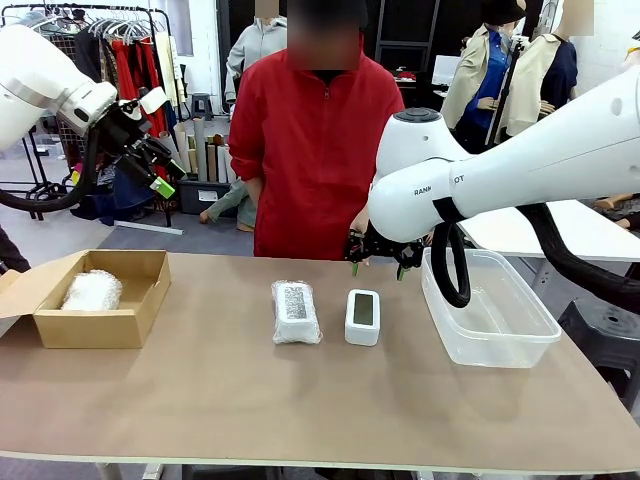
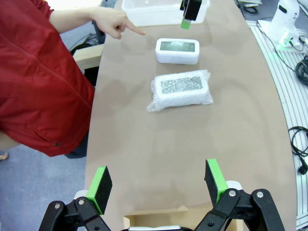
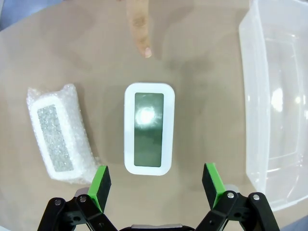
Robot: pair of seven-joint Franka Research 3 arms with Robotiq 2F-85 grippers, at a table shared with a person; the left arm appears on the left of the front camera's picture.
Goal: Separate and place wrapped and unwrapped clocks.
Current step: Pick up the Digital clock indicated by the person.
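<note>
— Where are the clocks?
— Three show. A bare white clock (image 1: 362, 316) with a grey-green screen lies flat near the middle of the brown counter (image 1: 300, 410). Just to its left, not touching it, lies a clock in bubble wrap (image 1: 295, 311), its dark face showing through the wrap. A second white bubble-wrap bundle (image 1: 91, 291) lies inside an open cardboard box (image 1: 100, 330) at the left end of the counter.

— And on the right?
— A clear plastic tub (image 1: 497, 352) stands just to the right of the bare white clock.

— What are the arms doing?
— The left jaws hang in the air above the left end, near the box. They are spread wide, green pads (image 2: 102, 187) well apart, holding nothing. The right jaws hover over the far side of the bare white clock, also spread wide and holding nothing. Seen from the right wrist, the clock lies below the gap between the pads.

— Is anyone there?
— A person in a red jacket (image 1: 315, 150) stands at the far side. One hand (image 2: 111, 21) points an index finger at the bare white clock, fingertip near its far edge, not touching it.
</note>
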